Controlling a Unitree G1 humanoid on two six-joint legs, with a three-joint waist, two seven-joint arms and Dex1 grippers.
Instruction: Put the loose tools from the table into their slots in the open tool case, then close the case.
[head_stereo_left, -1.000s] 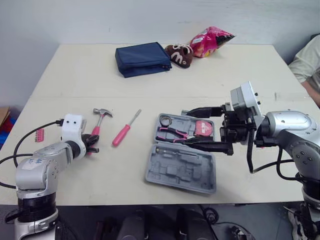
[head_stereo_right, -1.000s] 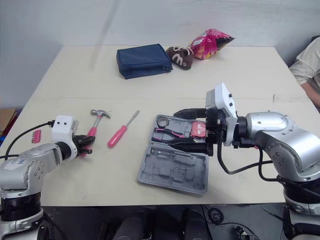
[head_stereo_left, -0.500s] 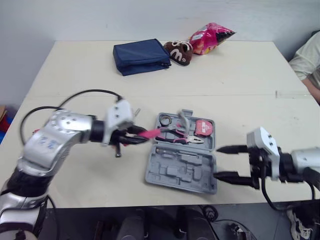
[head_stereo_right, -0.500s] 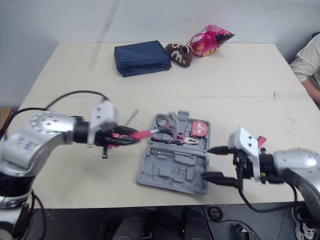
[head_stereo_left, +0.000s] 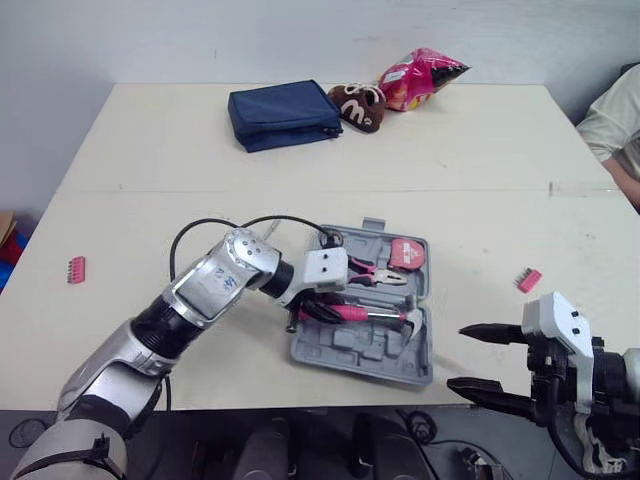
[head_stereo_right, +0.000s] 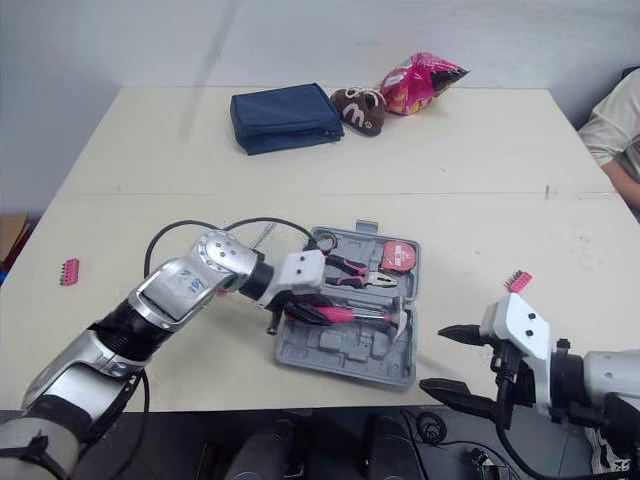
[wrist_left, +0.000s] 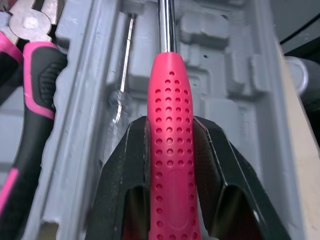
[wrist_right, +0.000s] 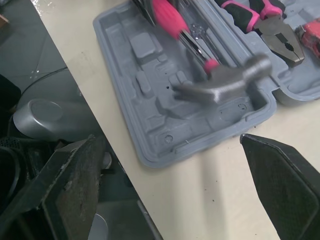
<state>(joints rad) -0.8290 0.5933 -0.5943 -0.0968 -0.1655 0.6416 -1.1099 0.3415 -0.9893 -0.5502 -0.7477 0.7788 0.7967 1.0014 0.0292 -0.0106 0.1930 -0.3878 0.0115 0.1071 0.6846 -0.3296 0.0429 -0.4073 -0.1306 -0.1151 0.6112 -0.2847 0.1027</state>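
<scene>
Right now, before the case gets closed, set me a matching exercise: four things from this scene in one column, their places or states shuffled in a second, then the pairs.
1. hammer
2. pliers
3. navy pouch
4. right pincer

A. open, at the table's near edge
B. gripped in the left pincer over the tool case
C. lying in the case's far half
D. at the table's far side

Pairs: 1-B, 2-C, 3-D, 4-A.

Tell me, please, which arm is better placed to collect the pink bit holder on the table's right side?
Right. The right gripper is open and lies near the pink bit holder, while the left gripper is shut on the hammer over the tool case.
</scene>
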